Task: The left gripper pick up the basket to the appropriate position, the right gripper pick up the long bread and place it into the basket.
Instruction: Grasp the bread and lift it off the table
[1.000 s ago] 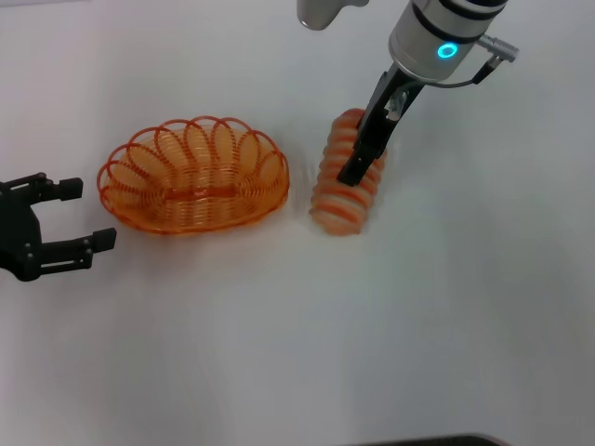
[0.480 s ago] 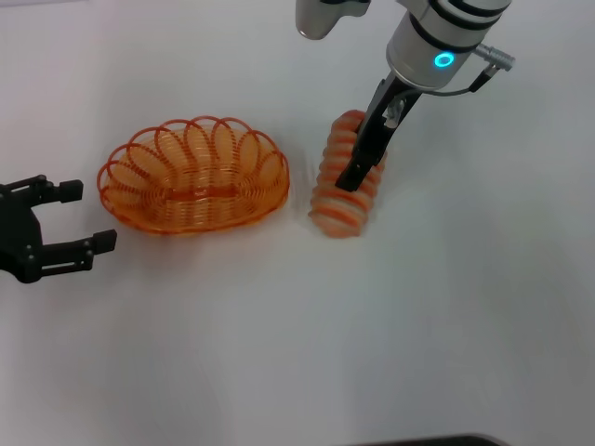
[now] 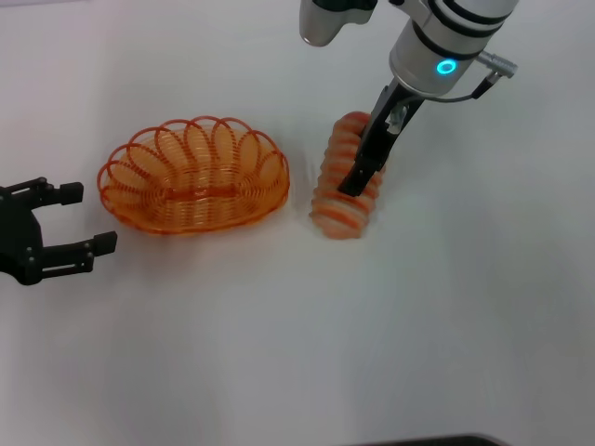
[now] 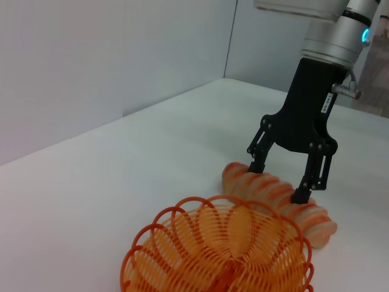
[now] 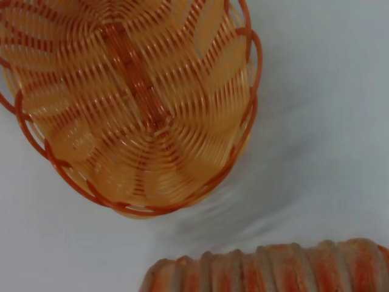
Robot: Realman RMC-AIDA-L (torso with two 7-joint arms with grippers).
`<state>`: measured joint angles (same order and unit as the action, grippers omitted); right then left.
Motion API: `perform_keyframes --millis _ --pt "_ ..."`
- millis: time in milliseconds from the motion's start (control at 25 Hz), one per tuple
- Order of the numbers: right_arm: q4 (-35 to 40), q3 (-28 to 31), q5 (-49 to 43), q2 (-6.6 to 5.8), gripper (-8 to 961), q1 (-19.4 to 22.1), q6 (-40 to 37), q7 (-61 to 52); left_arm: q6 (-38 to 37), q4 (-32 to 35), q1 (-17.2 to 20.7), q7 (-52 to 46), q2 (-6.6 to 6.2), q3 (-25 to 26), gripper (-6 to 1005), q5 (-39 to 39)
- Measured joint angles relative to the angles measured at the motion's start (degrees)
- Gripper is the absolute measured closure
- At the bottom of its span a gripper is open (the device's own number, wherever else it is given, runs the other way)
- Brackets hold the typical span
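The orange wire basket [image 3: 195,177] stands left of centre on the white table. The long bread [image 3: 342,190] lies just to its right, pale tan with orange ridges. My right gripper [image 3: 357,180] is down over the loaf's middle. In the left wrist view the right gripper [image 4: 279,182] is open, its fingers [image 4: 299,193] straddling the loaf [image 4: 273,196], one on each side. My left gripper [image 3: 91,216] is open and empty, a short way left of the basket. The right wrist view shows the basket [image 5: 134,103] and the loaf [image 5: 273,267] lying apart.
The white table [image 3: 307,334] stretches bare in front of the basket and loaf. A pale wall [image 4: 109,55] rises behind the table in the left wrist view.
The right wrist has shifted slightly to the right, and its fingers have sunk a little lower over the loaf. The basket, loaf and left gripper have not moved.
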<state>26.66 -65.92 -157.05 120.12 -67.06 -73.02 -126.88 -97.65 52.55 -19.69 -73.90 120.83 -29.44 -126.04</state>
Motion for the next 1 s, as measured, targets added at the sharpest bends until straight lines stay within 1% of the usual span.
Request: perform_keyframes --millis 600,800,1000 --pt "-0.7 -0.7 0.0 0.11 93 -0.3 0.7 0.2 0.0 -0.7 -0.1 0.2 -0.05 0.0 179 0.0" --pt "-0.7 -0.7 0.1 0.11 199 -0.4 0.6 0.3 0.0 -0.7 -0.1 0.2 -0.07 0.0 180 0.0" --pt "-0.7 -0.8 0.1 0.11 254 -0.4 0.6 0.3 0.0 -0.7 -0.1 0.2 -0.07 0.0 180 0.0"
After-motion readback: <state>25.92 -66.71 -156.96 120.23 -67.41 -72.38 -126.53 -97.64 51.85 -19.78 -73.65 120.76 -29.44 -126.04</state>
